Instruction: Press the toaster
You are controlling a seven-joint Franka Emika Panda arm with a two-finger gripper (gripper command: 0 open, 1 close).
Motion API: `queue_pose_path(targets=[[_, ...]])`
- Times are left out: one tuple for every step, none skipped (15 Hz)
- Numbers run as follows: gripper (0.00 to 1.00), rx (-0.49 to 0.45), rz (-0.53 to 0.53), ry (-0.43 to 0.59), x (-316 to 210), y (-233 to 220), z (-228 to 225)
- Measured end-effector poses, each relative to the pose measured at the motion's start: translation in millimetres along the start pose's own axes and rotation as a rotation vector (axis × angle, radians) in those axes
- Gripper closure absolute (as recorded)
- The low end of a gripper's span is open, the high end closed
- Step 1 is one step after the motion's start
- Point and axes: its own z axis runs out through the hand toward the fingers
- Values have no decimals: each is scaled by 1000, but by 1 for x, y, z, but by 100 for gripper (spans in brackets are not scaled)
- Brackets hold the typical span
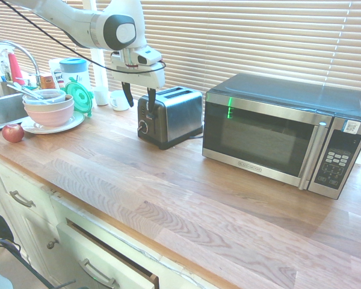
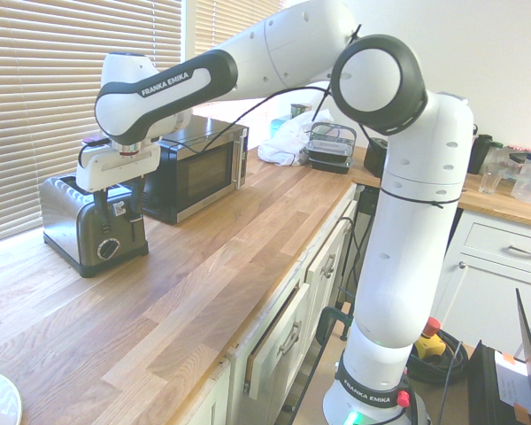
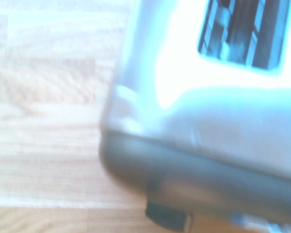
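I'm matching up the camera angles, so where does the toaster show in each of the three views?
First exterior view: toaster just above centre, left of the microwave.
Second exterior view: at the left edge, nearer than the microwave.
Wrist view: close up, filling the right side, blurred.
Shared landmark: the wooden countertop, in all three.

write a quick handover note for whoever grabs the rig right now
Gripper: open, empty, fingers pointing down at the toaster's black end.
Toaster: upright on the counter, between the white cups and the microwave, knob facing the room.
Done: the arm is at the toaster.
Left: the press, as far as I can tell; the lever's position isn't clear.
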Motion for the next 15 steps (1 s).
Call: queue_pose_path(targets=[[100, -7, 5, -9, 0, -2, 5], [100, -6, 9, -11, 0, -3, 5], [100, -3, 13, -13, 1, -2, 4], [100, 0, 18, -16, 2, -2, 4], [100, 3, 22, -18, 2, -1, 4], [100, 5, 25, -20, 3, -1, 4], [100, 5, 27, -20, 4, 1, 4], [100, 6, 29, -20, 6, 2, 4], [100, 7, 29, -20, 7, 3, 4], [100, 7, 30, -19, 8, 4, 3], [100, 8, 31, -18, 9, 4, 3], [100, 9, 31, -17, 10, 4, 2], [100, 10, 32, -16, 10, 4, 1], [100, 12, 31, -15, 10, 4, 0], [100, 14, 30, -12, 10, 4, -2]])
